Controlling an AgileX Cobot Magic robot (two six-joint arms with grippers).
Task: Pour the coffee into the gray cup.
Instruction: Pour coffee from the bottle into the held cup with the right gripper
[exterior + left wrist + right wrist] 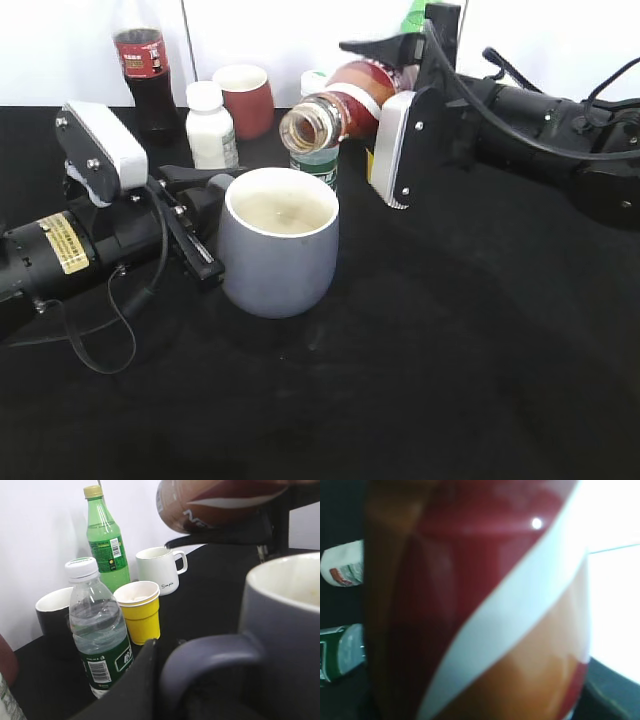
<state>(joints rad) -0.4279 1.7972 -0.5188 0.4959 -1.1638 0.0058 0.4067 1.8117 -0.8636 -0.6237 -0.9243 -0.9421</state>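
The gray cup (278,255) is held upright above the table, with no liquid to be seen inside. My left gripper (200,225) is shut on its handle (210,655); the cup's wall fills the right of the left wrist view (285,630). My right gripper (395,100) is shut on the coffee bottle (335,110), a brown bottle with a red and white label. The bottle is tipped on its side, its open mouth just above the cup's far rim. It fills the right wrist view (480,600) and shows at the top of the left wrist view (210,502).
Behind the cup stand a cola bottle (143,65), a white pill bottle (211,125), a red cup (246,98) and a water bottle (97,630). The left wrist view also shows a yellow cup (141,611), a white mug (159,570), a green bottle (105,537) and a black cup (52,620).
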